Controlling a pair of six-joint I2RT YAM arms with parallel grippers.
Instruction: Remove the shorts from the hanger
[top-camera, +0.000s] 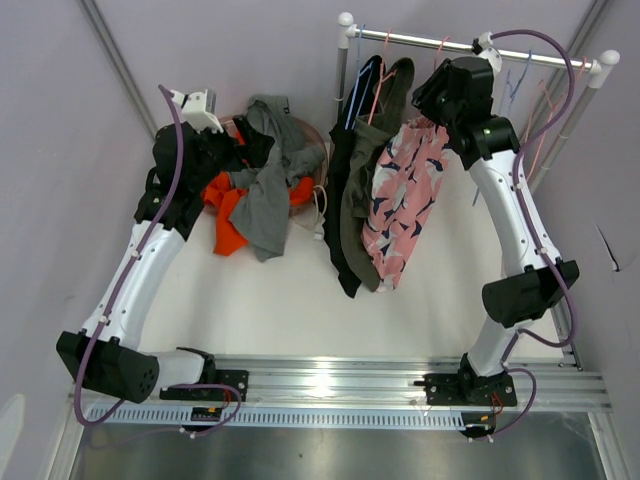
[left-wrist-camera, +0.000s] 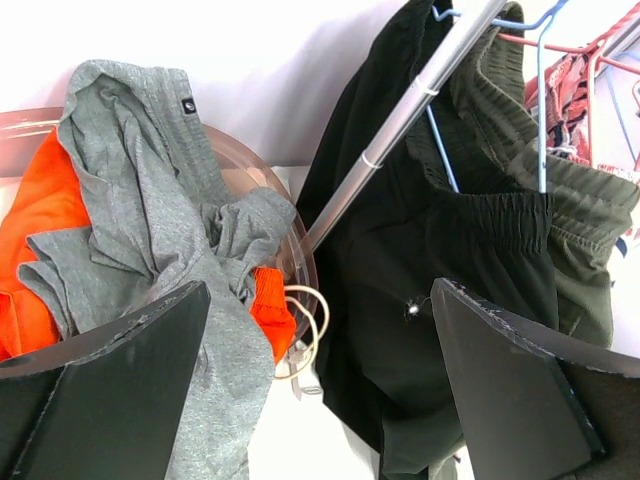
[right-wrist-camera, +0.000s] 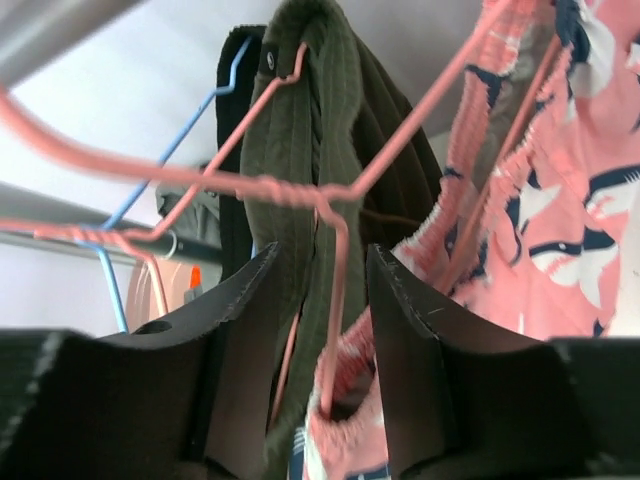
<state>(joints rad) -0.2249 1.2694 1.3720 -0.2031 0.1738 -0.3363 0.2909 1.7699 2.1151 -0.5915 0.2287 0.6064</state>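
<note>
The pink shorts (right-wrist-camera: 560, 200) hang limp and light just below my right tool (right-wrist-camera: 322, 268); the elastic waistband, my best hold, sits between its half-closed jaws beside the pink hanger wire (right-wrist-camera: 338, 250); whether they pinch I cannot tell; olive shorts (right-wrist-camera: 310, 120) crowd behind, the rail (right-wrist-camera: 50, 25) above; my left tool (left-wrist-camera: 320, 290) gapes wide.

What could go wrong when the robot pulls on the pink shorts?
1. On the right gripper, the jaws stand around the wire of the pink hanger as well as the waistband of the pink shorts, so a pull might drag the hanger off the rail too.
2. The olive shorts hang pressed against the pink ones and could get tugged along.
</note>
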